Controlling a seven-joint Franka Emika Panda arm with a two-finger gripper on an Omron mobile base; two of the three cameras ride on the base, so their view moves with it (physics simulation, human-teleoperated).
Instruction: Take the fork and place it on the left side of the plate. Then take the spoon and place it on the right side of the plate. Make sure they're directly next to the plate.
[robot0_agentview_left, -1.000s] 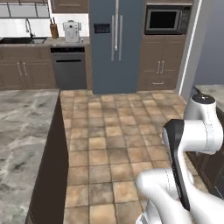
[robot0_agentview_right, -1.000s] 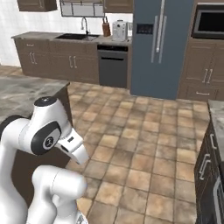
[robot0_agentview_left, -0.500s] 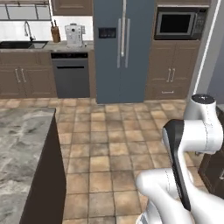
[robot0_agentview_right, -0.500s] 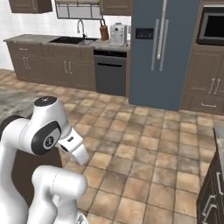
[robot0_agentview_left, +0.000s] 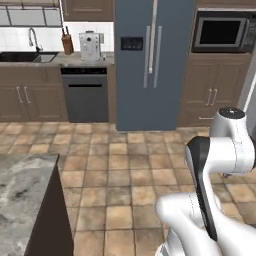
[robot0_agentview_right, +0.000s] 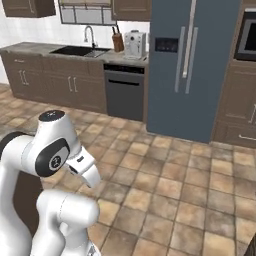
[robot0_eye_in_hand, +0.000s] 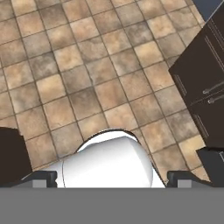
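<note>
Jaws are standing spread wide and holding nothing, their two small dark finger tips pointing down at the brown tiled floor. Fork, spoon and plate are lying somewhere beyond these pictures. Left of the tall grey-blue refrigerator, a grey marble tabletop is being cut off, probably because the base is travelling.

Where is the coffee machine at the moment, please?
The coffee machine stands on the back counter, between the knife block and the fridge.
</note>
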